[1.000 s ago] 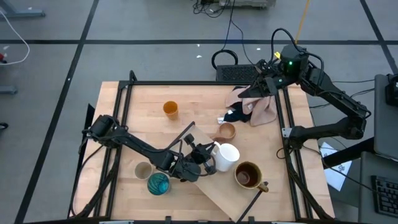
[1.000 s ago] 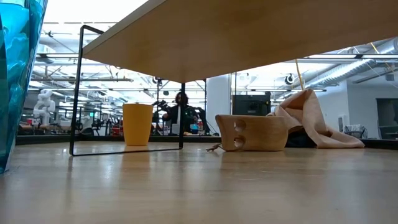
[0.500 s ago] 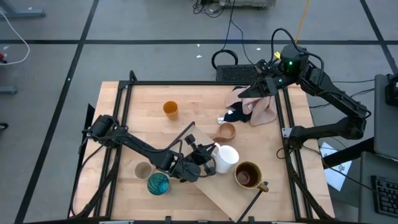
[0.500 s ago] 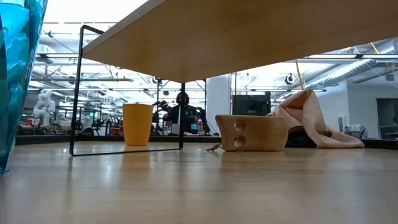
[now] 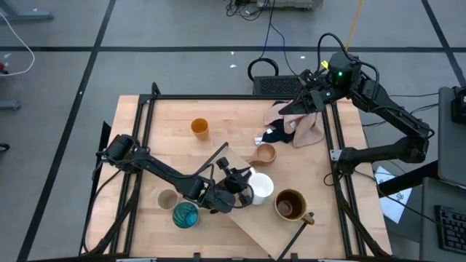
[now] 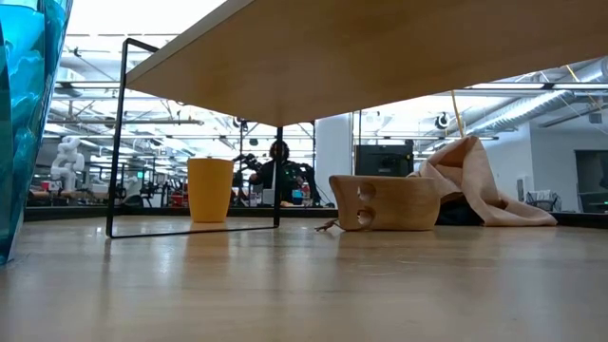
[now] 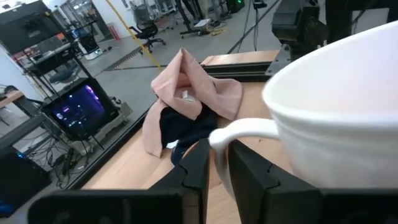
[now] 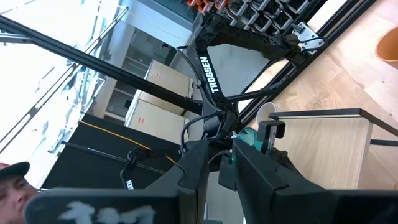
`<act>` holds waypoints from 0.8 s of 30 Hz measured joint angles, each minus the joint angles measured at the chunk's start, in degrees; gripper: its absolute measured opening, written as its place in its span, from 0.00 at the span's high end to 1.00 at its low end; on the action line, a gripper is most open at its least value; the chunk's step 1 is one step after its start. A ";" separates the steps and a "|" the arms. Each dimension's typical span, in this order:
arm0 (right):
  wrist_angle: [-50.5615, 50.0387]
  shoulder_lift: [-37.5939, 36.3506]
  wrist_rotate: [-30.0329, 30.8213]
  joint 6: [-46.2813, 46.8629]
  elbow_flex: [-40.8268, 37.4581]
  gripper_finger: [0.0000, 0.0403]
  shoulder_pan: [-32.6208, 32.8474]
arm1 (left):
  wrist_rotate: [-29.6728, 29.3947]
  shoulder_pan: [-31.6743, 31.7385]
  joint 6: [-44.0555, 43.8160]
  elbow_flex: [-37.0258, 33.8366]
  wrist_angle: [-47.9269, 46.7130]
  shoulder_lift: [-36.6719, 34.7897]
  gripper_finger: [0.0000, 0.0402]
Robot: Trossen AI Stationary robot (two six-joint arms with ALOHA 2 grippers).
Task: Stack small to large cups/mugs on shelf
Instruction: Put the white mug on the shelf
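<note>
The white handled mug (image 5: 261,185) stands mouth up over the right-hand long edge of the raised shelf (image 5: 263,227). My left gripper (image 5: 246,191) is slightly open around its handle. The low view shows the shelf's underside (image 6: 380,47). On the table stand the orange cup (image 5: 199,128), tan handled cup (image 5: 265,153), beige-grey cup (image 5: 167,199) and teal cup (image 5: 186,214). The dark brown mug (image 5: 291,205) is at the shelf's right edge. My right gripper (image 5: 304,102) waits slightly open, raised at the far right. My left gripper (image 7: 219,167) has the white mug's handle (image 7: 239,129) between its two fingers, on the side of the mug facing the table's left. The fingers come nearly level from the left. The mug sits upright; whether its base rests on the shelf I cannot tell.
A pink cloth (image 5: 302,125) is heaped over a navy cloth (image 5: 277,134) at the far right, under my right arm. Dark frame rails (image 5: 145,109) run along the table's left, far and right edges. The shelf's thin dark end rail (image 6: 123,133) stands on the tabletop.
The white mug has turned from tilted, mouth toward the table's right, to upright with its mouth up, and has shifted slightly toward my left gripper. My left wrist has rolled a little with it.
</note>
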 joint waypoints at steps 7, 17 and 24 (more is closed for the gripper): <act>0.00 0.25 0.00 -0.08 0.00 0.84 0.00 | -0.36 0.00 1.39 0.00 1.94 0.00 0.86; 0.00 0.30 -0.01 -0.25 0.00 0.84 -0.02 | 1.13 -0.02 1.16 0.00 2.93 0.00 0.86; 0.00 0.30 -0.02 -0.61 0.00 0.84 -0.02 | 2.23 0.00 0.77 0.00 4.39 0.00 0.85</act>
